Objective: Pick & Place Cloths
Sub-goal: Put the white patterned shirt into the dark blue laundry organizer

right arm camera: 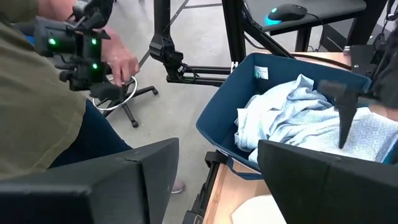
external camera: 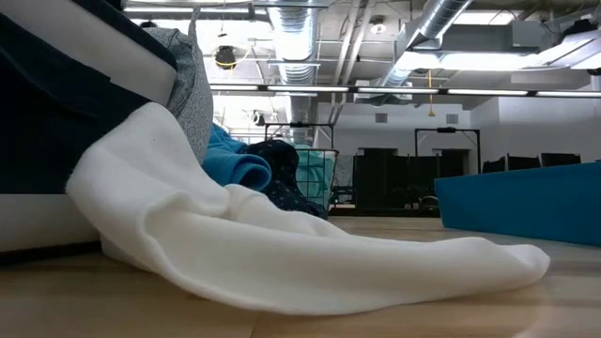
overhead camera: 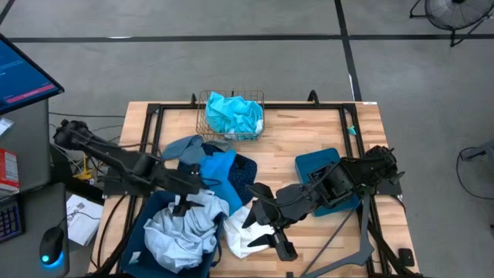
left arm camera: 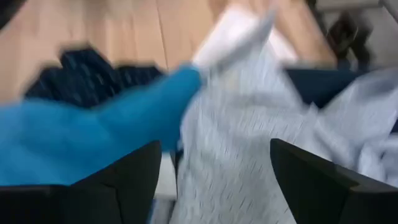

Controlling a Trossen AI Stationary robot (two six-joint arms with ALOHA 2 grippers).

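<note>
A pile of cloths lies on the table's near left: grey, bright blue, navy dotted and white. The white cloth lies crumpled on the wood. A pale grey-blue cloth fills a dark teal bin at the near left corner. My left gripper hangs open over that cloth, its fingers on either side. My right gripper is open above the white cloth with nothing between its fingers. A turquoise cloth lies in the gold wire basket.
A second dark teal bin stands on the table's right side under my right arm. A person holding a device stands beyond the table's near left corner, beside a chair base. Bare wood shows between basket and bin.
</note>
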